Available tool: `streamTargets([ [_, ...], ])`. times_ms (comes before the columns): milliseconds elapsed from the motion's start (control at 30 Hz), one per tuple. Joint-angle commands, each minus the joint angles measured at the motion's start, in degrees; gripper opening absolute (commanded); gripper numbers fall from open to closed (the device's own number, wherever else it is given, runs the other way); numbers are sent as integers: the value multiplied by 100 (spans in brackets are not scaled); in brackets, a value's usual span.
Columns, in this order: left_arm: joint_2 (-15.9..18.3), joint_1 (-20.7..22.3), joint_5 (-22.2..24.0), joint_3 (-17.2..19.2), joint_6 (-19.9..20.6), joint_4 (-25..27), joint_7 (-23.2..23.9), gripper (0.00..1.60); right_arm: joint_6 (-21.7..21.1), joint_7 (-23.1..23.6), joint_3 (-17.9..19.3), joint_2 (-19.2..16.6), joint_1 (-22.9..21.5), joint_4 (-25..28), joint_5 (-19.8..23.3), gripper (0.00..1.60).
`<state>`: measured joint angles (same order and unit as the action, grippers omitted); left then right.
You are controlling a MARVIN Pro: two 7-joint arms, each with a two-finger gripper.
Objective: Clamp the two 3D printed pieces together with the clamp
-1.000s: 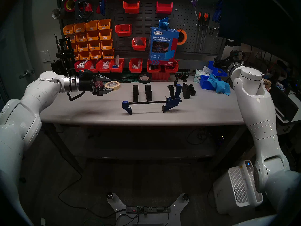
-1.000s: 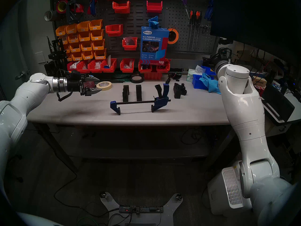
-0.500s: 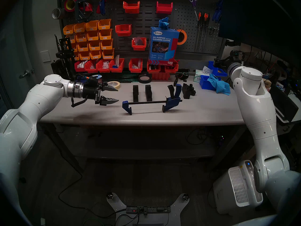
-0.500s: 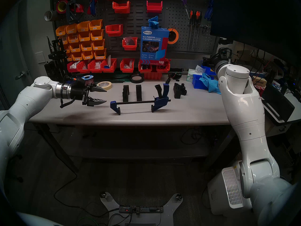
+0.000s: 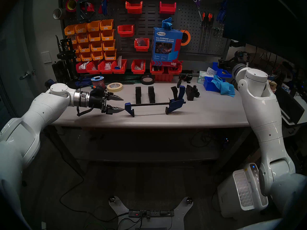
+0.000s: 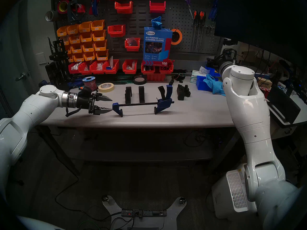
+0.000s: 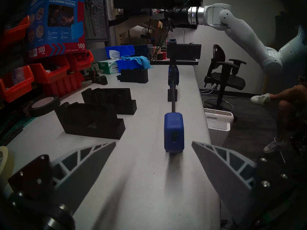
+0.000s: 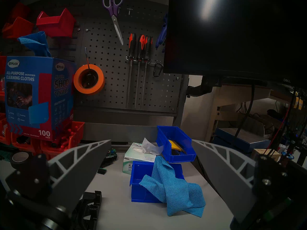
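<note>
Head stereo left: at centre left of the frame, the left claw [image 5: 122, 104] hangs spread open over the grey worktop [image 5: 207, 111], its lower fingertip just beside the blue end jaw of the clamp [image 5: 154, 105]. The clamp lies across mid-frame, bar running left to right, trigger handle raised at its right end. Just above it the two 3D printed pieces [image 5: 144, 94] stand upright, side by side with a gap between them. The right claw [image 5: 221, 63] sits at upper right, over the blue bins.

Head stereo right: much the same picture, the left claw [image 6: 111, 104] open beside the clamp [image 6: 142, 105].

Left wrist: the clamp's blue end jaw [image 7: 174, 132] fills mid-frame, ahead of the two parted fingers [image 7: 93, 160]; the pieces [image 7: 99, 111] stand at centre left.

Right wrist: the right claw's fingers [image 8: 83, 161] are wide apart and empty, framing a blue cloth [image 8: 174, 188] draped over a blue bin [image 8: 141, 174].
</note>
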<state>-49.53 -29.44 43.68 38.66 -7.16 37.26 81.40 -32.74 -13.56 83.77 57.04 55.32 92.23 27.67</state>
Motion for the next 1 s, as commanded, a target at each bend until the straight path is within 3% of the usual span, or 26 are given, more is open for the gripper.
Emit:
streamTargets([
  [0,-195,82,82,65,-94,-124,65,160,28,12,21,-25,-62,55,-8,160],
  [367,-289,88,160,132,-83,-289,125,160,28,13,22,-24,-62,55,-9,160],
  [967,-163,-134,322,254,12,111,237,160,28,14,22,-25,-62,55,-9,160],
])
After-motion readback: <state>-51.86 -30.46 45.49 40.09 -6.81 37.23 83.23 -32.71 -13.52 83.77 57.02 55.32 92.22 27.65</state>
